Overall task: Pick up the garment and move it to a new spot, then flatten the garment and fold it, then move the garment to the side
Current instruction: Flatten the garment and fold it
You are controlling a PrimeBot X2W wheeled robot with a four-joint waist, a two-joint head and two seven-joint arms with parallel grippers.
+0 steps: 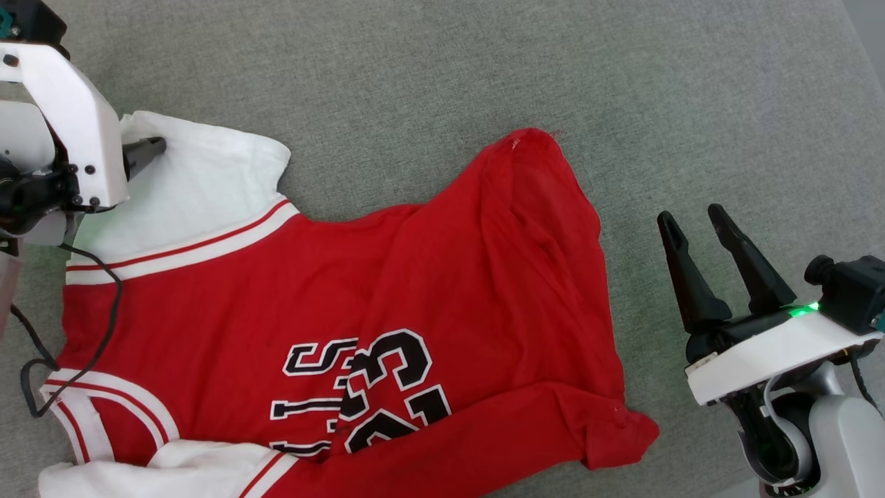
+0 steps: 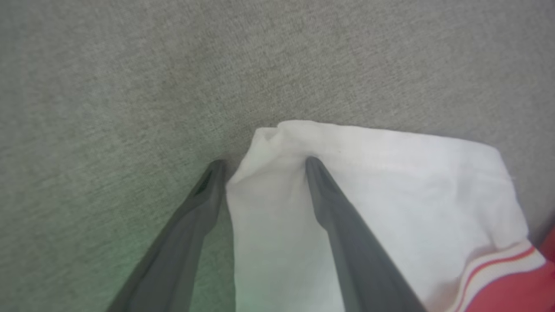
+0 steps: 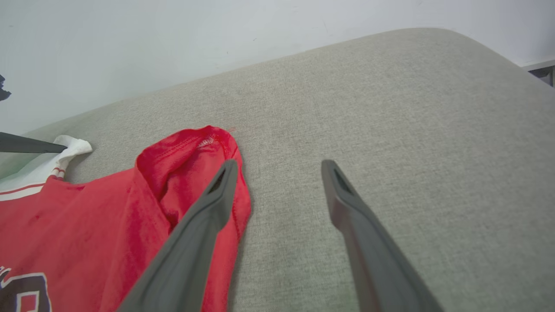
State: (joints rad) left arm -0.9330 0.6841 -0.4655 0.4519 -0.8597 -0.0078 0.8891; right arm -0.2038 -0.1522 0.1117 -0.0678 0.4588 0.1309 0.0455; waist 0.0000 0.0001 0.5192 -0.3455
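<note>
The garment point(image 1: 276, 297), a red jersey with white sleeves and a black-and-white number print, lies crumpled and partly folded over on the grey surface. My left gripper point(image 1: 142, 153) is at the far-left white sleeve point(image 2: 390, 195). It is open point(image 2: 263, 162): one finger rests on the sleeve corner and the other on the surface beside it, with fabric bunched between them. My right gripper point(image 1: 691, 214) hovers open to the right of the garment's red edge point(image 3: 108, 216). Nothing lies between its fingers point(image 3: 279, 164).
The grey fabric surface point(image 1: 484, 69) stretches wide beyond and to the right of the garment. Its rounded far edge meets a pale wall point(image 3: 173, 34). A black cable point(image 1: 104, 325) from my left arm hangs over the garment's left side.
</note>
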